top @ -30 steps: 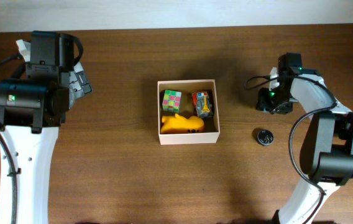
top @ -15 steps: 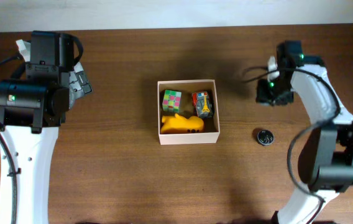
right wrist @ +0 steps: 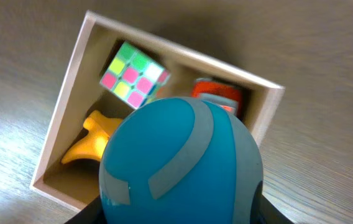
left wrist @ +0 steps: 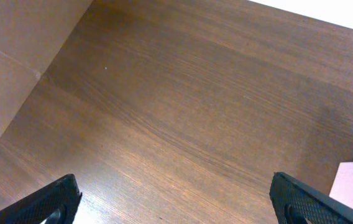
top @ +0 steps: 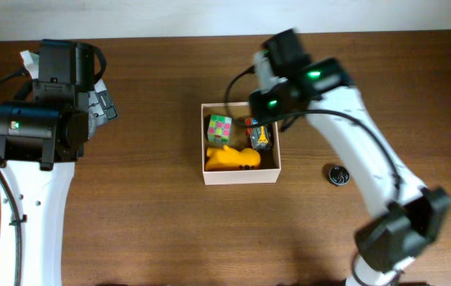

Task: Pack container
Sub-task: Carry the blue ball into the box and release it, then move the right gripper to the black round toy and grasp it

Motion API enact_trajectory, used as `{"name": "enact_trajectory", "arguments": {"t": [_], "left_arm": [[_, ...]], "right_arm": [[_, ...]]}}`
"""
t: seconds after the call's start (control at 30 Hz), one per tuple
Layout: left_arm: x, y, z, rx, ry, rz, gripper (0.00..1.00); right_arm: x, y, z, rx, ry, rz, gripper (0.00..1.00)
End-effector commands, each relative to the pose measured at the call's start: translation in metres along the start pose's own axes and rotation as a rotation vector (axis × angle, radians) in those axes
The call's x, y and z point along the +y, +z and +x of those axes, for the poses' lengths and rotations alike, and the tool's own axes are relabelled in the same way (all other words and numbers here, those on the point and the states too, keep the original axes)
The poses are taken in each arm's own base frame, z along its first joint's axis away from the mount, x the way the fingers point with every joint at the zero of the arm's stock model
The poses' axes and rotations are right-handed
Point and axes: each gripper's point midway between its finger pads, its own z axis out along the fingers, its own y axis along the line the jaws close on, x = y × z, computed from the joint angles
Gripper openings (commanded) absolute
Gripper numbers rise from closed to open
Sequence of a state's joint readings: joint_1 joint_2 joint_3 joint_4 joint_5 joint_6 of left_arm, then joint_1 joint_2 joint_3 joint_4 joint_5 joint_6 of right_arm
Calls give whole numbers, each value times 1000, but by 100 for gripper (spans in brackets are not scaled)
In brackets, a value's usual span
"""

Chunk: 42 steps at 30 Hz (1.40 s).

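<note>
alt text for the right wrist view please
A blue ball with grey bands fills the foreground, over the container, an open box on a wooden table. Inside lie a bright puzzle cube, a yellow toy and an orange toy.

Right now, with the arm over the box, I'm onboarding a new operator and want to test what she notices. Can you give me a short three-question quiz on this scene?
1. True or false: the blue ball lies inside the cardboard box.
2. Which thing lies on the table outside the box? A) puzzle cube B) small black round object C) yellow toy animal
3. Which gripper has nothing between its fingers?
Key: 1 false, the right gripper holds it above the box; 2 B; 3 the left gripper.
</note>
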<state>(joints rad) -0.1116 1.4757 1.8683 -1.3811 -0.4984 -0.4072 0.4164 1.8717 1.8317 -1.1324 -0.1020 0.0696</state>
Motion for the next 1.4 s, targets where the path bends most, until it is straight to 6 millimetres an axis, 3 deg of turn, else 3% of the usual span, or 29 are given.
{"name": "enact_trajectory", "arguments": {"t": [0.0,0.07,0.13,0.23,0.27,0.43,0.53,0.63,0.77,0.83,0.93,1.03,1.17,1.37], "left_arm": [[3,1,0,-1,13,-17,99],[3,1,0,-1,13,-17,99],[3,1,0,-1,13,-17,99],[3,1,0,-1,13,-17,99],[3,1,0,-1,13,-17,99],[3,1,0,-1,13,-17,99],[3,1,0,-1,13,-17,99],[3,1,0,-1,13,-17,99],[3,1,0,-1,13,-17,99],[3,1,0,-1,13,-17,99],[3,1,0,-1,13,-17,99],[3,1,0,-1,13,-17,99],[3,1,0,-1,13,-17,99],[3,1,0,-1,13,-17,99]], "right_arm": [[19,48,12,94,-31,-7,45],[23,62,14,113,-41,-9,44],[24,80,16,137,-44,-4,59],[22,90,18,153,-41,-2,67],[20,89,16,143,-44,12,74],[16,62,-5,54,-51,50,74],[20,40,-16,-2,-54,44,67],[17,21,-19,-21,-47,55,67],[-13,-18,-14,-46,85,110,68],[-36,-40,-9,-59,166,130,74],[-82,-71,8,-61,326,171,83],[-121,-83,32,-13,461,176,85],[-163,-67,71,108,624,162,85],[-180,-26,122,280,734,167,85]]}}
